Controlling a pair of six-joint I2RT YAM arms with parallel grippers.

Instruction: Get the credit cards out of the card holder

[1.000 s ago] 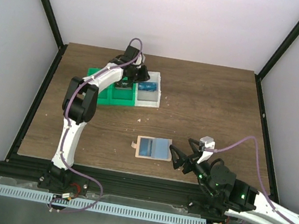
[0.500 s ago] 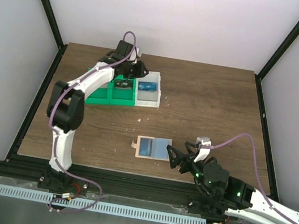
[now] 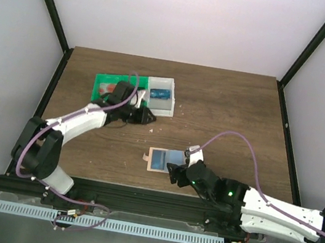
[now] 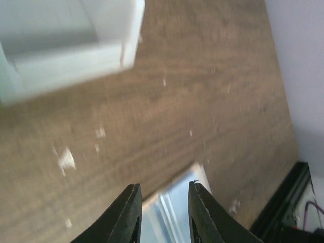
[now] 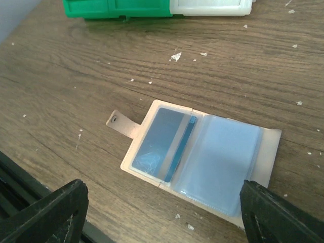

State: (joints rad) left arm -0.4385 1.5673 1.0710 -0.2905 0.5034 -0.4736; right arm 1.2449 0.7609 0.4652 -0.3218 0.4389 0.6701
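Card holder [image 5: 202,158]: lies open and flat on the wooden table [image 3: 233,108], lower centre of the top view, tan edging all round.
Tab [image 5: 119,123]: sticks out from the middle of the holder's left edge in the right wrist view.
Credit card [image 5: 158,142]: blue, inside the holder's left-hand pocket, under clear plastic.
Plastic sleeves [image 5: 220,162]: pale blue, covering the holder's right-hand half; I cannot tell whether a card sits in them.
Right gripper [image 5: 162,202]: released, fingers spread wide in the bottom corners of its own view, grasping nothing. In the top view it sits at the holder's lower-right corner.
Left gripper [image 4: 164,186]: fingers a narrow gap apart, nothing clamped between them. The blurred pale blue shape beyond the tips is probably the holder on the table. In the top view it hangs to the holder's upper left, just below the bins.
White bin [image 3: 167,111]: upper centre of the top view, with a blue item [image 3: 161,94] inside.
Green bin [image 3: 109,83]: touching the white bin's left side.
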